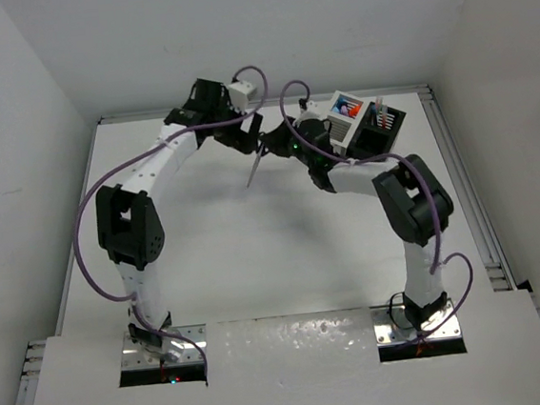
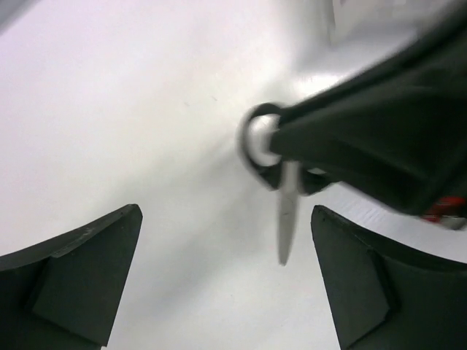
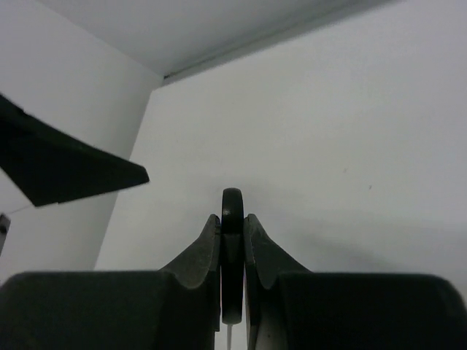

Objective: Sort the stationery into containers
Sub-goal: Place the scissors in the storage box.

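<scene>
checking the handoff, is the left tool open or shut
open: left tool has its fingers wide apart in its wrist view, touching nothing; the right tool holds the scissors

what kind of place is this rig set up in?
Most likely a lab robot test cell, not a home or office: a bare white table boxed in by plain white walls, two arms bolted at its near edge, metal rails along the right side.

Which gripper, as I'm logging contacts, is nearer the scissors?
Right. The right gripper is shut on the black handle ring of the scissors. The left gripper, jaws wide open, faces the blade without touching it.
</scene>
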